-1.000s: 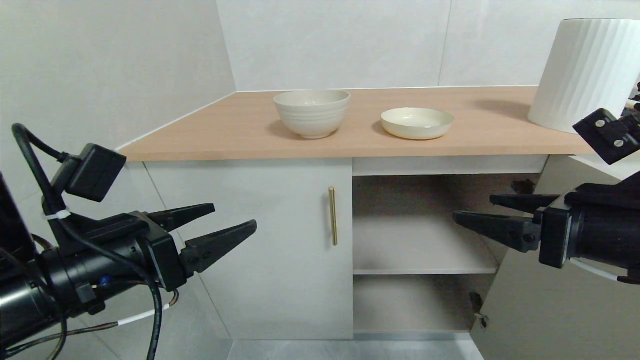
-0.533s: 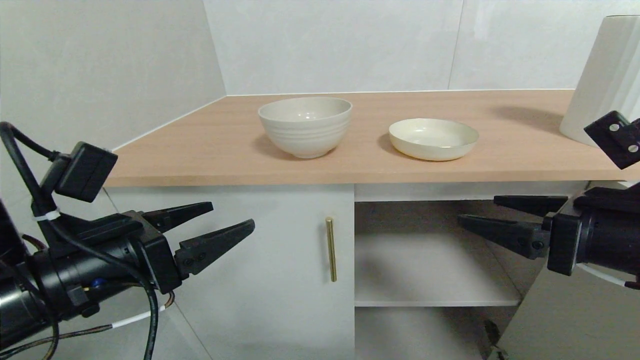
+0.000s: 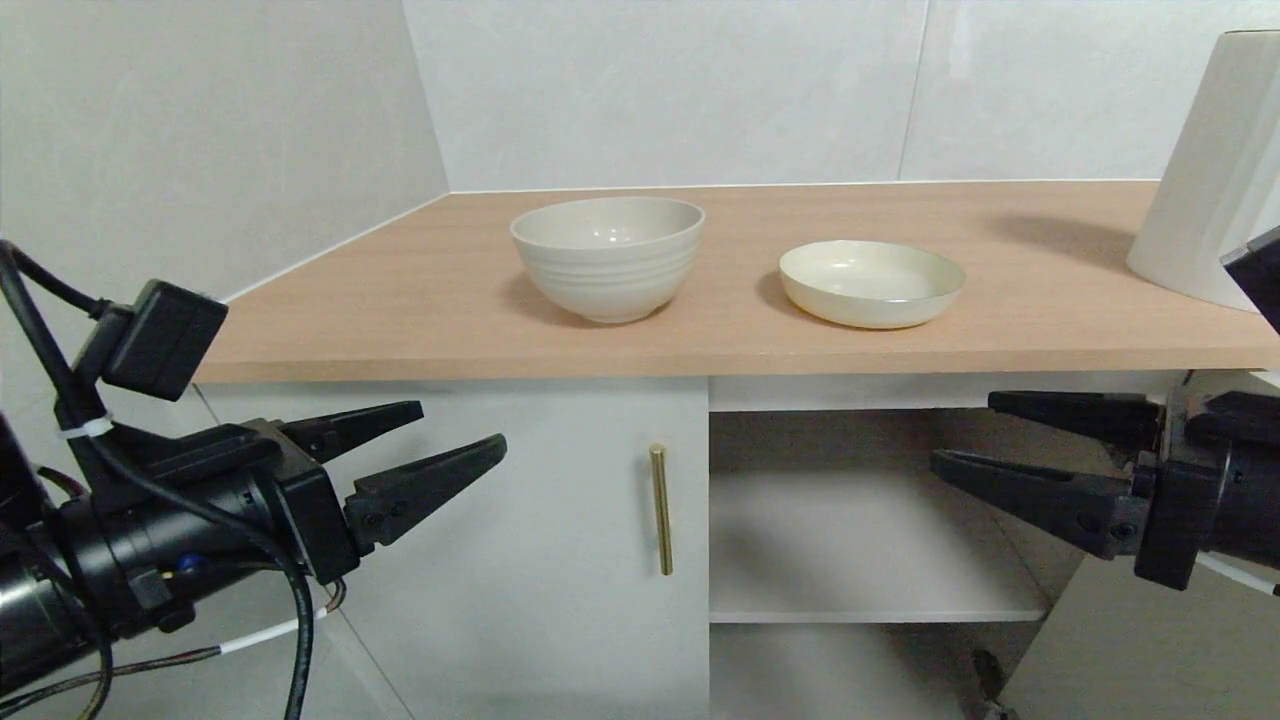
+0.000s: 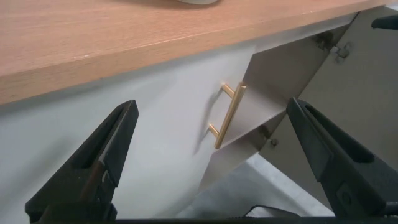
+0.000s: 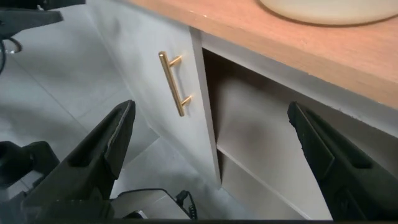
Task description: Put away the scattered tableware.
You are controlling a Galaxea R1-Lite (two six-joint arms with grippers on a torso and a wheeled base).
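Note:
A deep ribbed cream bowl (image 3: 607, 255) stands on the wooden countertop (image 3: 400, 320), left of centre. To its right sits a shallow cream dish (image 3: 871, 281); its underside rim (image 5: 329, 9) also appears in the right wrist view. My left gripper (image 3: 460, 435) hangs open below counter level, in front of the closed left cabinet door (image 3: 520, 540). My right gripper (image 3: 965, 435) is open too, level with the open right compartment's upper shelf (image 3: 860, 560). Neither holds anything.
A tall white ribbed container (image 3: 1215, 160) stands at the counter's right end. The closed door has a brass handle (image 3: 661, 508), also seen as the handle (image 4: 229, 116) and the handle (image 5: 173, 83) from the wrists. The opened right door (image 3: 1150, 650) swings out at lower right.
The head camera has moved closer, so the counter and bowls look bigger. My right gripper sits slightly lower and farther right in the picture; the left one looks the same.

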